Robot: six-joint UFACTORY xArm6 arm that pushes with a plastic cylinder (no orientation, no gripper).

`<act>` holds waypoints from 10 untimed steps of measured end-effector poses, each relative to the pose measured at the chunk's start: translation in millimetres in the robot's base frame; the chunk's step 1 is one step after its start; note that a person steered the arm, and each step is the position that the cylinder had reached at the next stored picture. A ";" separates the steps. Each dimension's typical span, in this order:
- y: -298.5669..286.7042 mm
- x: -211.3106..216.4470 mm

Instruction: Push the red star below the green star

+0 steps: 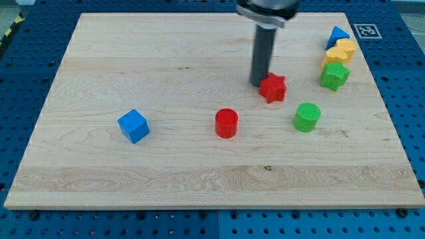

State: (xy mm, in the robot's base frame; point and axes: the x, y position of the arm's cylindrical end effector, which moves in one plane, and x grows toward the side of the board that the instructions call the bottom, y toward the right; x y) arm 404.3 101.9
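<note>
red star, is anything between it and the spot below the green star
Nothing visible blocks it. My tip sits against the upper left of the red star, with no block between them. The board between the red star and the space under the green star is bare; the green cylinder lies lower, just off that line.

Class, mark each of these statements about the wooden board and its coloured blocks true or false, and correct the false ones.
1. My tip is right at the red star's left edge. True.
2. The red star lies at the view's right of the green star. False: it lies to its left.
3. The blue cube is the leftmost block. True.
4. The green cylinder touches the red cylinder. False: they are clearly apart.
</note>
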 end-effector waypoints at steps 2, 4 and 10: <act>-50.6 0.3; -23.0 28.1; 2.8 36.6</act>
